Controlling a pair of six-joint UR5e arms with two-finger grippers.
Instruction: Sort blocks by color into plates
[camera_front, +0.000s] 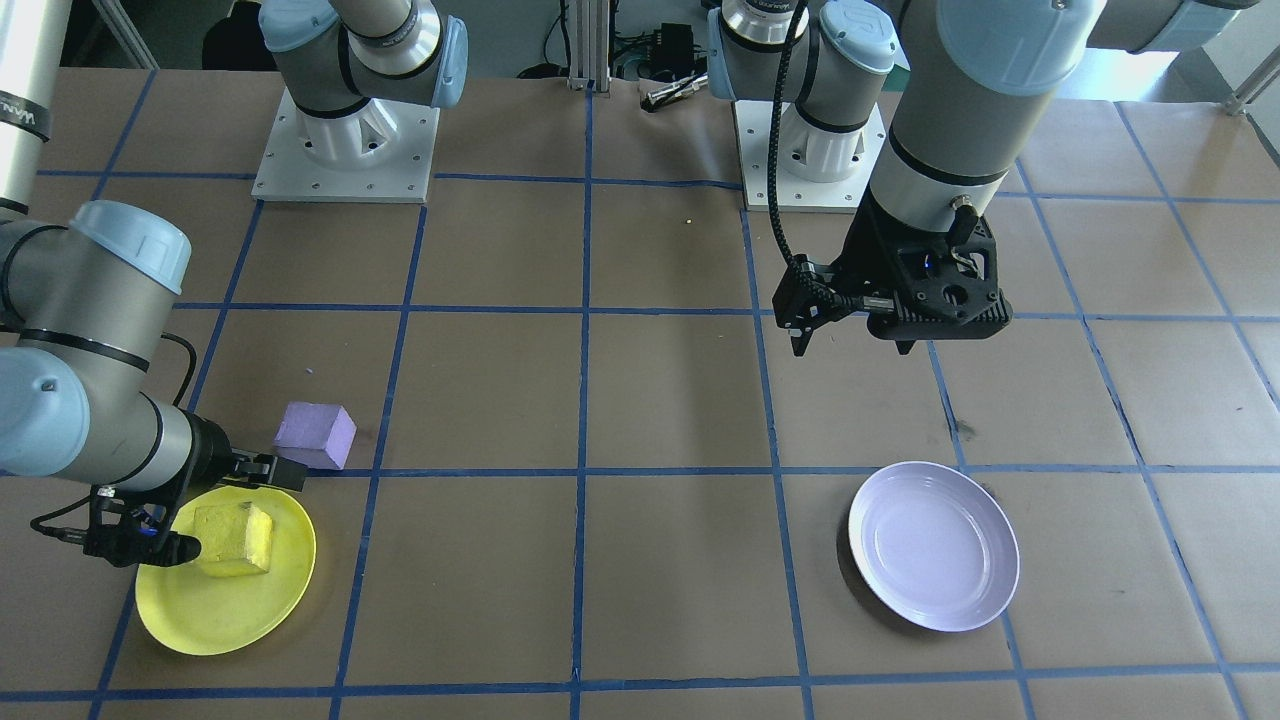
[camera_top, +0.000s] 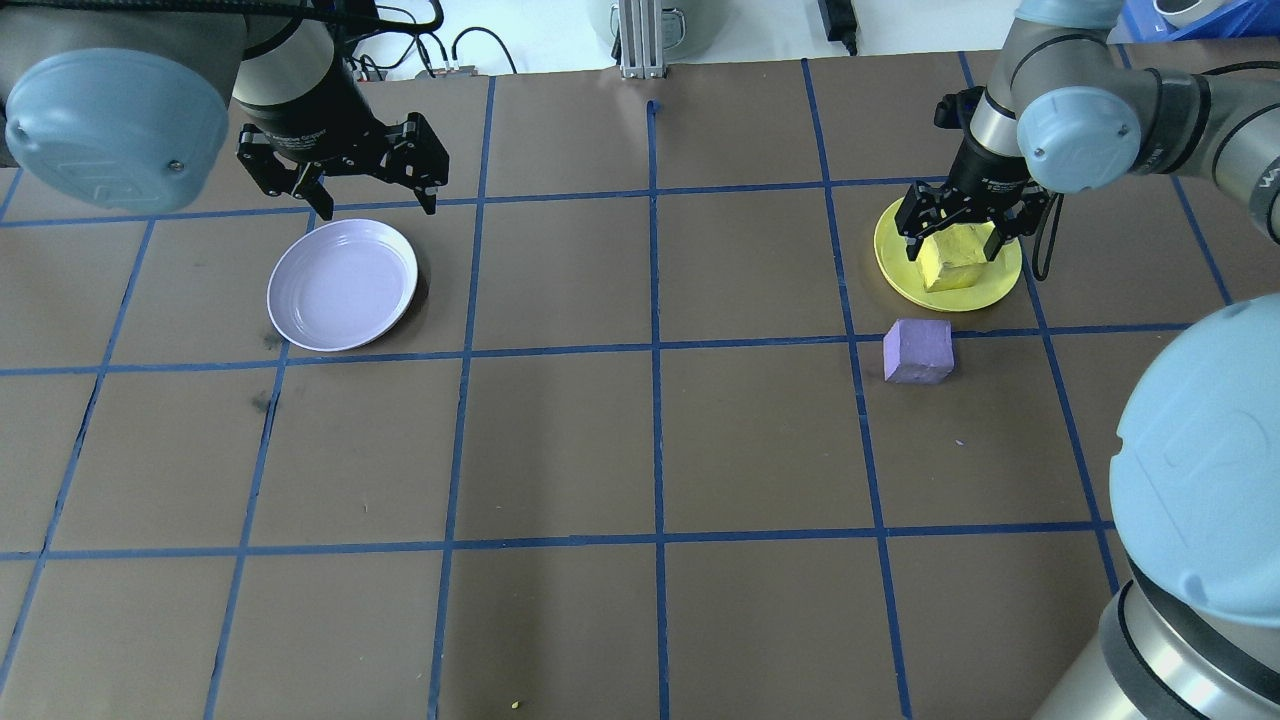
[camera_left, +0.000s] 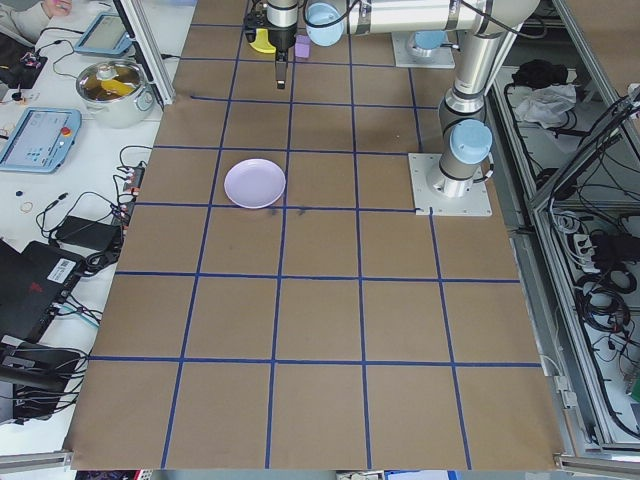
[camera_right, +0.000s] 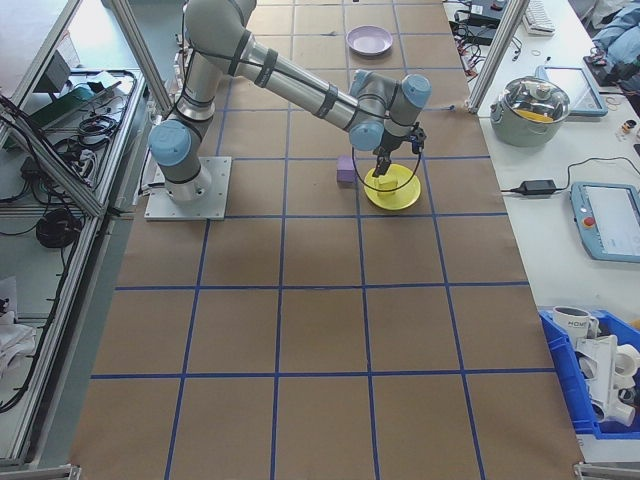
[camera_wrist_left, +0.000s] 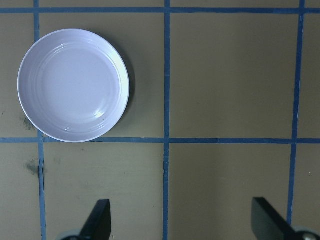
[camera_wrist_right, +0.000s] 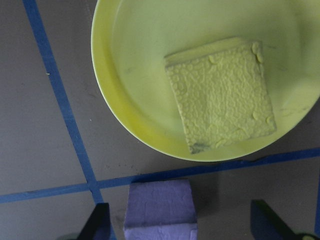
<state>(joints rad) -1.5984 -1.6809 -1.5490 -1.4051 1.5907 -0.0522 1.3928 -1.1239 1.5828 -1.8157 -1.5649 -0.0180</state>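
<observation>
The yellow block (camera_top: 952, 262) sits in the yellow plate (camera_top: 903, 273), with the right gripper (camera_top: 958, 228) spread open above it, its fingers either side and partly covering the block from overhead. The purple block (camera_top: 919, 351) lies on the table just beside that plate. The lavender plate (camera_top: 342, 284) is far across the table, with the left gripper (camera_top: 345, 178) open nearby; in the front view its fingertips show below the arm's housing.
</observation>
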